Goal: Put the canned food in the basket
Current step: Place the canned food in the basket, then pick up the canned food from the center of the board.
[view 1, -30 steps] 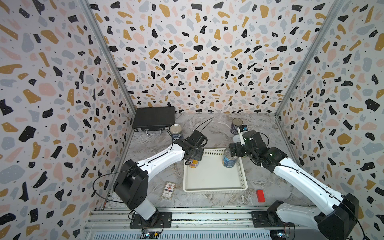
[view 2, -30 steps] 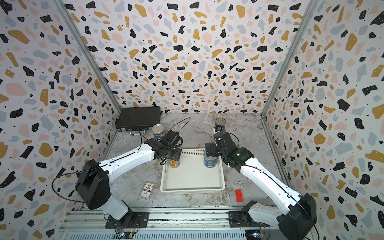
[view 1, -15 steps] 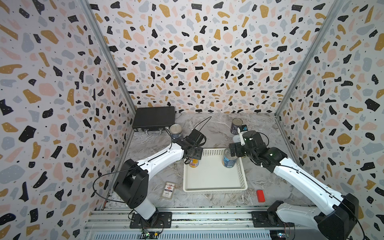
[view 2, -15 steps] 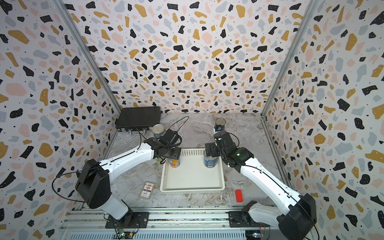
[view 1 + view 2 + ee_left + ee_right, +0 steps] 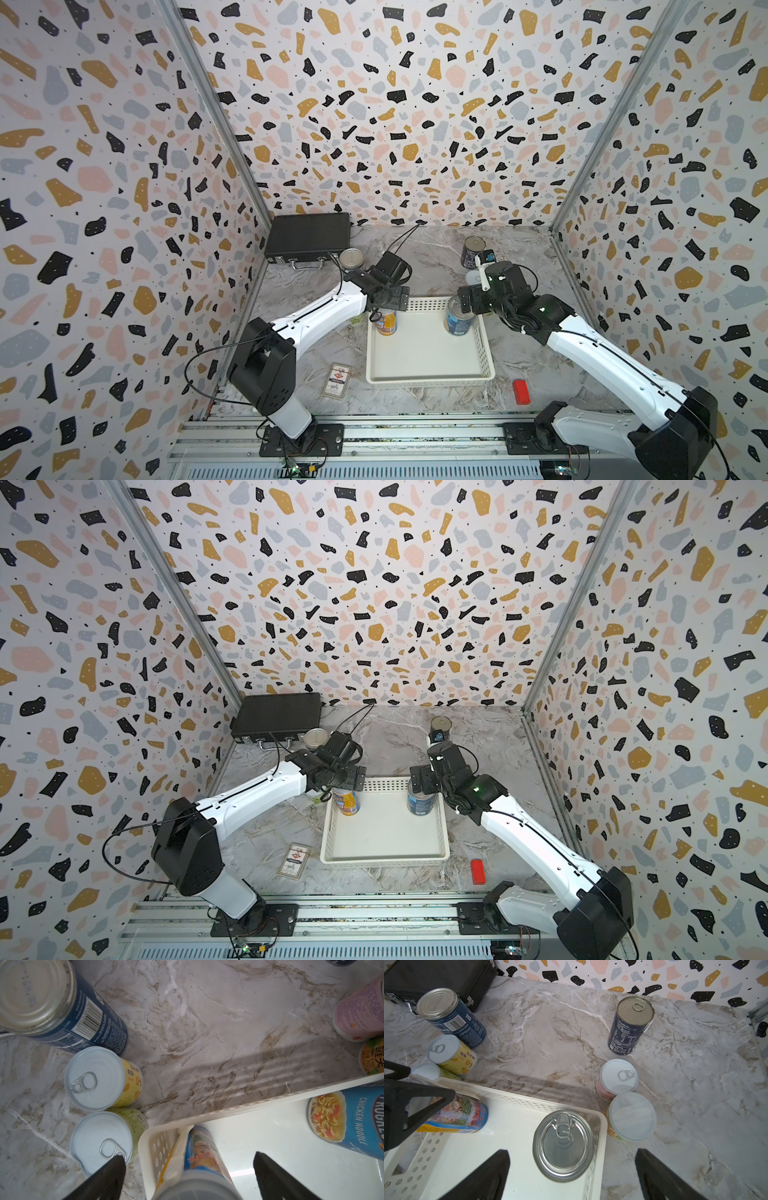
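Finishing drops in the basket (image 5: 424, 353), left gripper (image 5: 188, 1157) and right gripper (image 5: 571, 1152) spread wide, next needing a lift toward the mid-left yellow can (image 5: 93, 1076).

a black case (image 5: 307, 237) is lying flat in the far left corner of the gray marble worktop (image 5: 432, 257), with its handle and shiny clasps facing the front. a small flat card box (image 5: 337, 380) is lying near the front edge. a little red block (image 5: 520, 391) is sitting near the front too, well apart from the card box. walls (image 5: 395, 124) with colored spots are standing around three sides.
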Available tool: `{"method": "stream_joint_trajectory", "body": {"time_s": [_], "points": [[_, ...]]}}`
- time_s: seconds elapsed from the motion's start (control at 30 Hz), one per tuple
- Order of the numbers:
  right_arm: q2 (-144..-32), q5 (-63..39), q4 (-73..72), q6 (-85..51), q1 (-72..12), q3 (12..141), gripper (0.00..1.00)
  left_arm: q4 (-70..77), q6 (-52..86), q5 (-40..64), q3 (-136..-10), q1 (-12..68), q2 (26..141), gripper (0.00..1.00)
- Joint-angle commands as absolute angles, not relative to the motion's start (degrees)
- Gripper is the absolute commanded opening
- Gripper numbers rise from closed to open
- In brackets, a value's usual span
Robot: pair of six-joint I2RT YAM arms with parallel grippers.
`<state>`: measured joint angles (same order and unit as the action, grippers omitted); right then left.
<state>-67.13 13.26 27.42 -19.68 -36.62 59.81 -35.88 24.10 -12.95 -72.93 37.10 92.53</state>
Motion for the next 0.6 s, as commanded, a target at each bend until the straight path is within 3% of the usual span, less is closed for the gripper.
{"method": "stream_joint_trajectory", "body": {"time_s": [0.0, 0.27, 0.57], "points": [[-66.5, 13.3, 27.2, -20.3, -36.7, 60.1, 1.0, -35.4, 24.3, -12.9, -74.4, 37.0, 90.4, 1.0], [-66.2, 13.3, 27.4, -20.3, -36.7, 60.0, 1.0, -32.5, 22.9, -8.5, -73.2, 37.2, 84.4, 1.0], [-66.0, 13.8, 27.2, -20.1, -36.7, 60.0, 1.0, -33.0, 20.4, -13.5, -73.8, 37.3, 74.5, 1.0]]}}
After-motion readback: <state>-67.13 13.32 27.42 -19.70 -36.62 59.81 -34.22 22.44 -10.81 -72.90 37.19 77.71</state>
